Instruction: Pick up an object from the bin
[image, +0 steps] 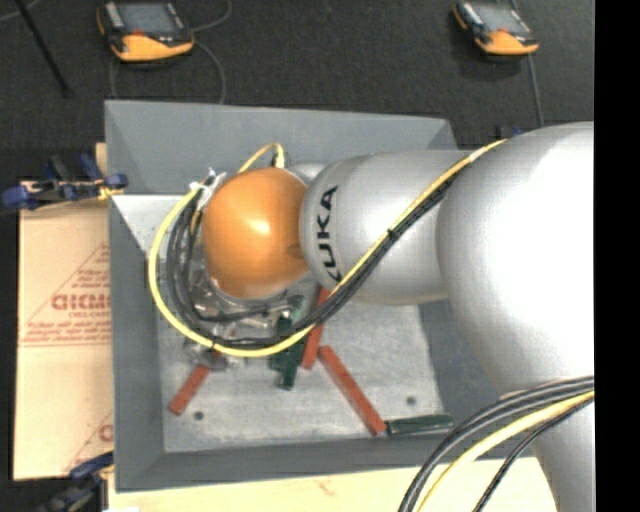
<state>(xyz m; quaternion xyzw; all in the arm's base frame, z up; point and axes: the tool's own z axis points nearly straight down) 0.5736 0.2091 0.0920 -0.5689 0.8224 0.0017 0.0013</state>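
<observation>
My gripper hangs low over the middle of the bin, mostly hidden beneath the arm's orange cover. Just below it lies a small dark green piece. A short red-brown stick lies slanted on the bin floor to the lower left of the gripper. A longer red stick runs from under the gripper toward the front right, ending beside a dark green handle-like part. I cannot tell whether anything sits between the fingers.
The large silver arm covers the right part of the bin toward the back. Yellow and black cables loop around the wrist on the left side. Grey floor shows between the sticks near the front wall.
</observation>
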